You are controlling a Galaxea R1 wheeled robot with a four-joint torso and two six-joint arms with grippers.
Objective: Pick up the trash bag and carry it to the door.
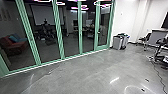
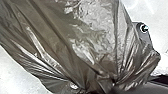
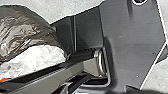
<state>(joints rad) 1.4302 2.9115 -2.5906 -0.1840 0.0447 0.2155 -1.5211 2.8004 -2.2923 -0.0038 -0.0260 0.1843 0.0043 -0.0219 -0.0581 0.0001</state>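
The trash bag (image 2: 67, 37) is cut off, bunched; I cannot tell either gripper's state.

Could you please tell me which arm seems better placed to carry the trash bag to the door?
Probably the left: in its wrist view the trash bag looms large, its folds drawn together, which suggests a hold there. The right wrist view shows part of the bag.

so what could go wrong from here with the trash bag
The trash bag is drawn into tight creases where it gathers, so it might tear there. It also sits close to the robot's dark plate and could rub. Veering left might bump the green-framed glass wall.
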